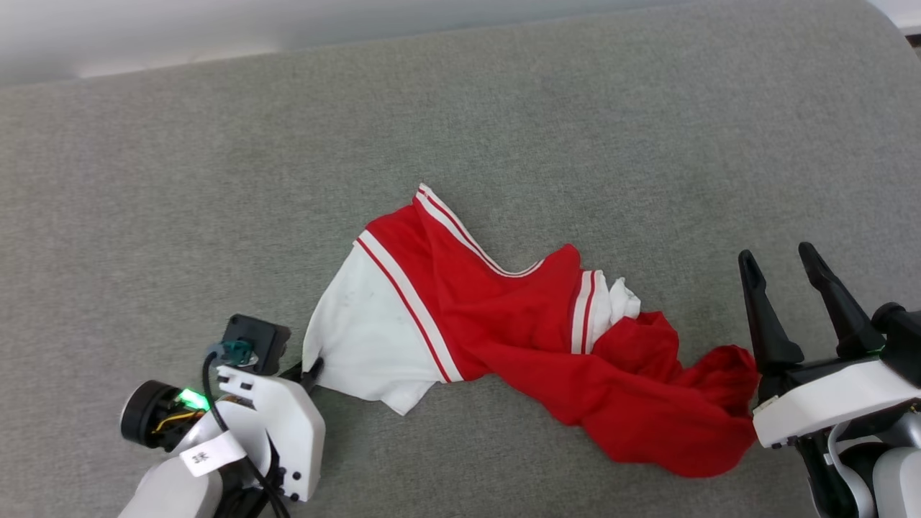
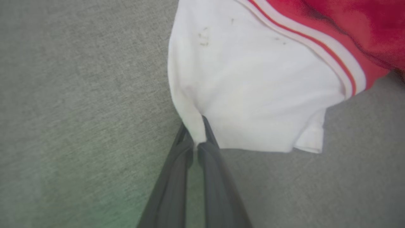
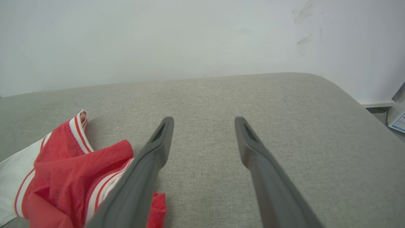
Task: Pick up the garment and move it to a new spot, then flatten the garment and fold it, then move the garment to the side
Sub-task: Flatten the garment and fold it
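Left wrist view: your left gripper (image 2: 196,128) pinches a sleeve of the crumpled red-and-white jersey garment (image 2: 253,79).
Right gripper (image 1: 777,253): wide, empty, seemingly beside its other end.

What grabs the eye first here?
The red shirt lies crumpled in the middle of the grey cushion, with its white sleeve toward the robot's left. The left end effector is pinched shut on that sleeve's edge. The right end effector stands open by the shirt's red end, holding nothing.
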Robot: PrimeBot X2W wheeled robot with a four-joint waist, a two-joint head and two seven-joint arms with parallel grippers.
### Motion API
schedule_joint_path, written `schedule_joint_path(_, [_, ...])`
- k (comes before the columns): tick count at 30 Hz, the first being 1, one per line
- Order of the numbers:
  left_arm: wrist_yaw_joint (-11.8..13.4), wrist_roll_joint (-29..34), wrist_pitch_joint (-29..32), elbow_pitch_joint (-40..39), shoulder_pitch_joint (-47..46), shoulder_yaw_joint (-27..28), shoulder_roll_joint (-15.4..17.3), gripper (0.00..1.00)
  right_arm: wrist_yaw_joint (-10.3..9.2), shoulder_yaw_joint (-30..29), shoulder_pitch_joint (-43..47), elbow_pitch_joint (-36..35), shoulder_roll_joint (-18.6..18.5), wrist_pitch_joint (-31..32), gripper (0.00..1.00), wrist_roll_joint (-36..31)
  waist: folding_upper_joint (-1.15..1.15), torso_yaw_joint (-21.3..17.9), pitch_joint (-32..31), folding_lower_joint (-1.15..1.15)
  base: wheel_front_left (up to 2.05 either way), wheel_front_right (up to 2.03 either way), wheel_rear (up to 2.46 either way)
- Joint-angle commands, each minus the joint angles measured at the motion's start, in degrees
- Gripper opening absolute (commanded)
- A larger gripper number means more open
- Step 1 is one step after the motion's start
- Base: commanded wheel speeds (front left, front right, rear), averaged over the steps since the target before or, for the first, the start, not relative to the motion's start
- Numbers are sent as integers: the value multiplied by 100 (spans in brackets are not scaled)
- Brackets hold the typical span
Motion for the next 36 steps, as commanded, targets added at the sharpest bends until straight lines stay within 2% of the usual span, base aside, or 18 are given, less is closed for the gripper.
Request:
schedule_joint_path(1, [70, 36, -115, 9, 115, 86, 45, 0, -3, -14, -12, 28, -7, 38, 100, -42, 0, 98, -115, -1, 0, 0, 0])
schedule_joint_path(10, [512, 14, -955, -623, 299, 838, 221, 0, -2, -29, 159, 123, -7, 239, 100, -100, 0, 385, -551, -1, 0, 0, 0])
schedule_joint_path(15, [621, -175, -922, -754, 709, 1117, 373, 0, -2, -2, 251, 155, 14, 335, 100, -98, 0, 490, -695, -1, 0, 0, 0])
schedule_joint_path(20, [589, -378, -779, -648, 1128, 1084, 359, 0, -2, 36, 287, 193, 36, 390, 100, -70, 0, 545, -750, -1, 0, 0, 0])
schedule_joint_path(21, [567, -383, -735, -580, 1229, 1041, 381, 40, -2, 52, 299, 206, 38, 408, 100, -63, 0, 554, -758, -1, 0, 0, 0])
schedule_joint_path(22, [547, -380, -711, -523, 1289, 998, 396, 100, -2, 70, 301, 220, 32, 436, 100, -60, 0, 563, -765, -1, 0, 0, 0])
schedule_joint_path(25, [503, -324, -895, -381, 1321, 920, 339, 100, -2, 108, 315, 245, -3, 498, 100, -49, 0, 603, -786, -1, 0, 0, 0])
schedule_joint_path(28, [362, -255, -1380, -379, 1170, 867, 222, 100, -2, 73, 392, 241, -36, 554, 100, -46, 0, 689, -814, -1, 0, 0, 0])
schedule_joint_path(33, [181, 172, -2719, -467, 787, 807, 56, 100, -2, 226, 353, 127, -254, 876, 100, 48, 0, 920, -864, -1, 0, 0, 0])
schedule_joint_path(36, [27, 378, -3344, -490, 563, 683, -27, 100, -2, 523, 203, -1, -566, 1494, 100, 189, 0, 1096, -877, -1, 0, 0, 0])
